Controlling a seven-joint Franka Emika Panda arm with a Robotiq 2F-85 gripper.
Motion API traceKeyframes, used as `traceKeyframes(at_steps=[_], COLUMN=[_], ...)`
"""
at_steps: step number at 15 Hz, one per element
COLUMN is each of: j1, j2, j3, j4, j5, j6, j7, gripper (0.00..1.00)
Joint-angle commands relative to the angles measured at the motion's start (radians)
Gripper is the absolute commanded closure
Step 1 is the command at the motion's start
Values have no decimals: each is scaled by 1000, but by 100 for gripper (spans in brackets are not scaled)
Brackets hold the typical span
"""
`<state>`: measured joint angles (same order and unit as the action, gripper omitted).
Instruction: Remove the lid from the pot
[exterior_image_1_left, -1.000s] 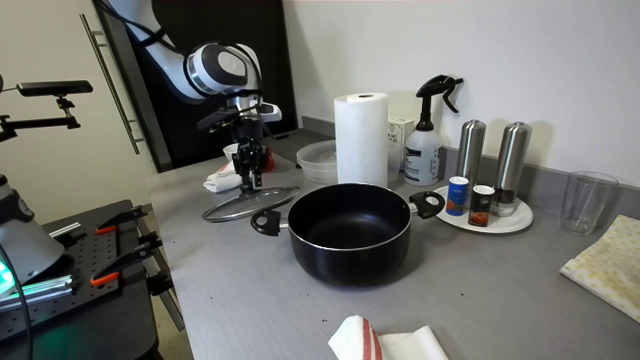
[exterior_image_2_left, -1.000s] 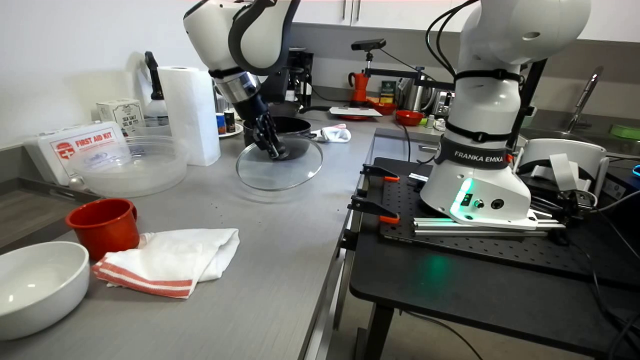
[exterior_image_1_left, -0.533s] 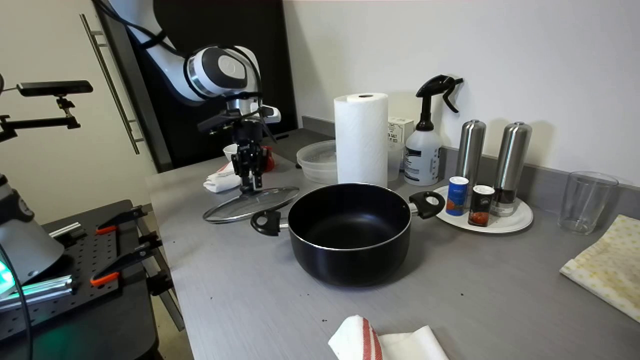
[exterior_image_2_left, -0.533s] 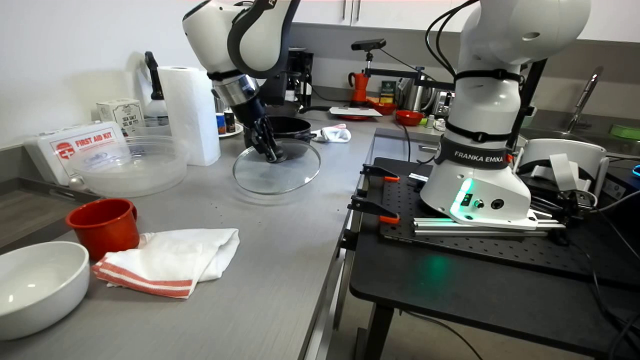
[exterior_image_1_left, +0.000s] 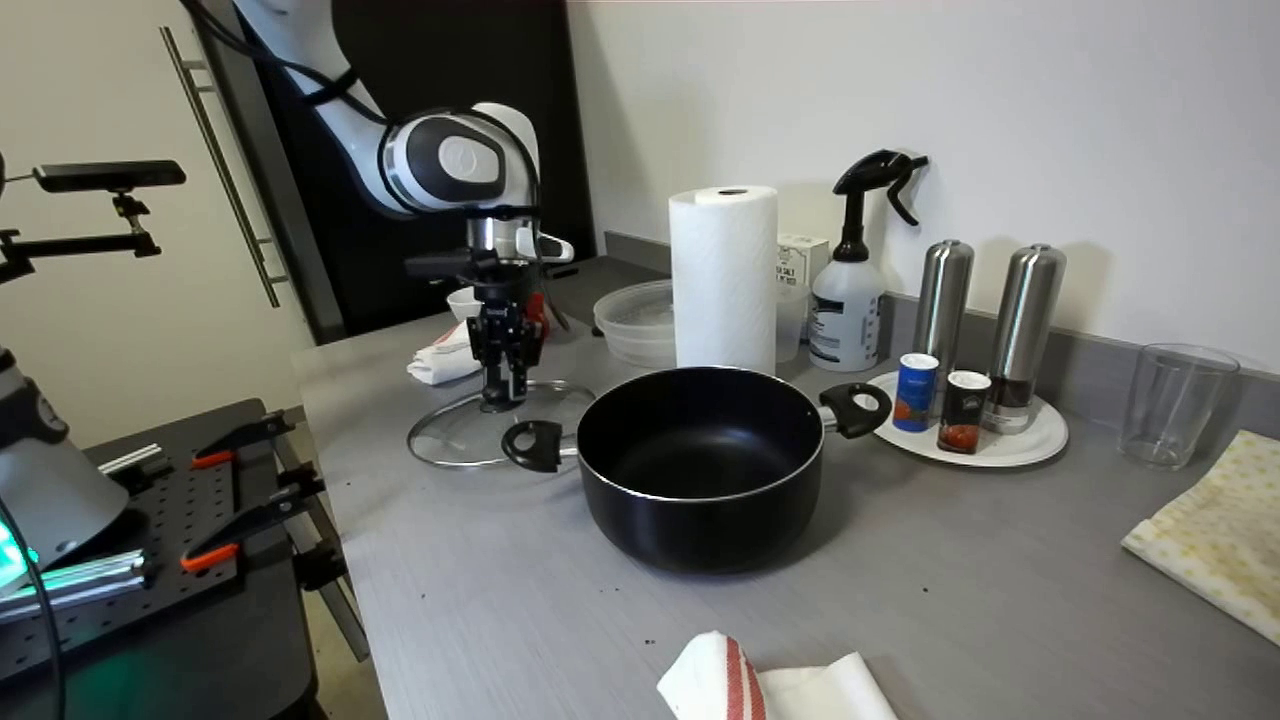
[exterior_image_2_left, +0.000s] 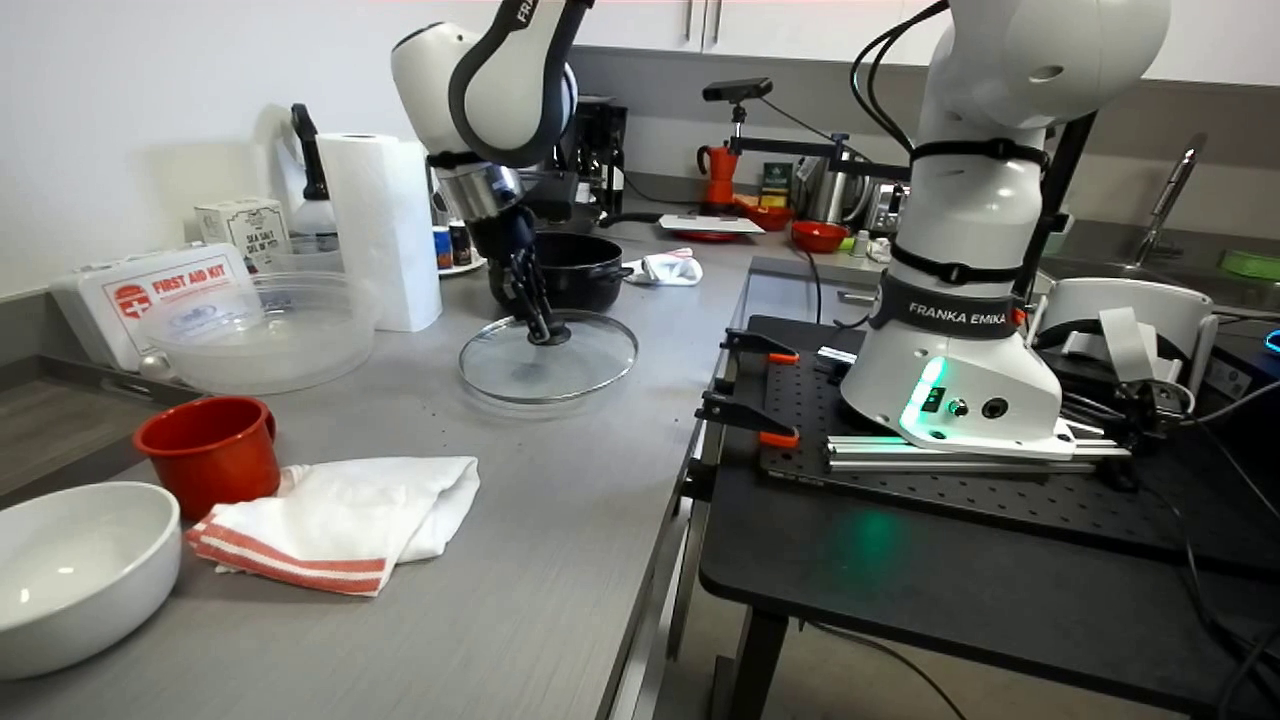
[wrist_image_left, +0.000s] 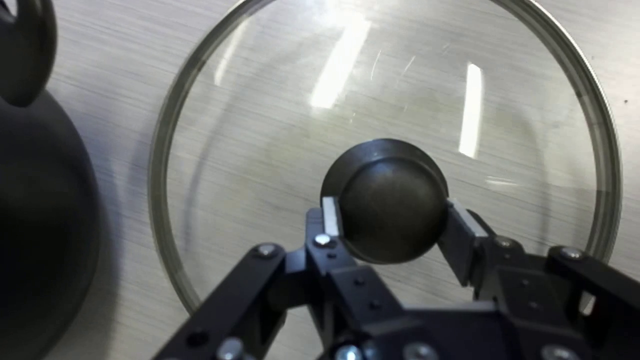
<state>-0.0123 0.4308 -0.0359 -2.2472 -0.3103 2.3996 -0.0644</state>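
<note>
The pot (exterior_image_1_left: 700, 530) stands uncovered on the counter; it also shows in an exterior view (exterior_image_2_left: 590, 287) behind the gripper and at the left edge of the wrist view (wrist_image_left: 45, 225). The clear glass lid (exterior_image_1_left: 450, 432) lies about level beside the pot, at or very close to the counter, near one pot handle (exterior_image_1_left: 533, 446). It also shows in an exterior view (exterior_image_2_left: 595, 368) and in the wrist view (wrist_image_left: 240, 140). My gripper (wrist_image_left: 392, 215) points down, with a finger against each side of the lid's black knob (wrist_image_left: 395, 205). It also shows in both exterior views (exterior_image_1_left: 503, 395) (exterior_image_2_left: 545, 333).
A paper towel roll (exterior_image_1_left: 724, 280) and a clear plastic container (exterior_image_1_left: 636, 325) stand behind. A plate (exterior_image_1_left: 1040, 440) holds shakers and grinders. A white cloth (exterior_image_2_left: 350, 520), a red mug (exterior_image_2_left: 208, 465) and a white bowl (exterior_image_2_left: 80, 580) are on the counter, whose edge (exterior_image_2_left: 650, 580) runs beside the lid.
My gripper has moved down with the lid. The lid has gone from tilted and raised to about level and lower. The pot has not moved.
</note>
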Motion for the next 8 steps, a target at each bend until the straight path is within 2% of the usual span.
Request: traceKeyframes(at_steps=[1,4,8], j1=[-84,-140,-168], j2=[41,70,89], j3=[0,3,9], j4=[41,76,116], j5=[79,121,155], j6=[23,8,-6], j7=[-131,-198,-240], gripper=[75,75,75])
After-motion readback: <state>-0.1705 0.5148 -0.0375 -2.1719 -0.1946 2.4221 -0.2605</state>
